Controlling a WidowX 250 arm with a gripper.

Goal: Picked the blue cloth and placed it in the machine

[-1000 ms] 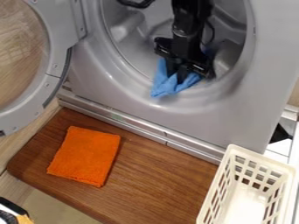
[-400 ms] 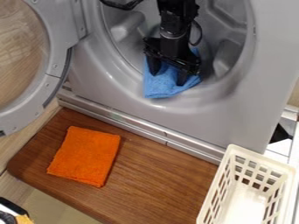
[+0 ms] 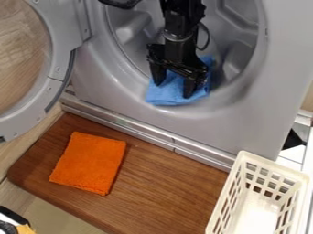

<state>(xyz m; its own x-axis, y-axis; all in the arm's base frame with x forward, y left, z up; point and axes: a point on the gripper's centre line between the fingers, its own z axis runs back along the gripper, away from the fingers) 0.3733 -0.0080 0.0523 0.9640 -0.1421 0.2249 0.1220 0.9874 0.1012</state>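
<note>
The black gripper [image 3: 173, 90] hangs in the lower part of the machine's round opening, its two fingers spread apart with blue cloth showing between and behind them. The blue cloth [image 3: 164, 97] lies over the lower inside of the opening, its front edge resting on the rim and its right part reaching up behind the gripper. Around them is the grey machine [image 3: 238, 121], its door swung out to the left. Whether the fingertips touch the cloth, I cannot tell.
An orange cloth [image 3: 90, 162] lies flat on the brown wooden board [image 3: 165, 192] below the machine. At the lower right stands a cream slotted basket [image 3: 243, 160]. The round machine door [image 3: 56, 68] takes up the upper left.
The fingers were close together on the bunched cloth and have spread apart. The gripper has shifted left and slightly down, and the cloth has spread flatter on the rim.
</note>
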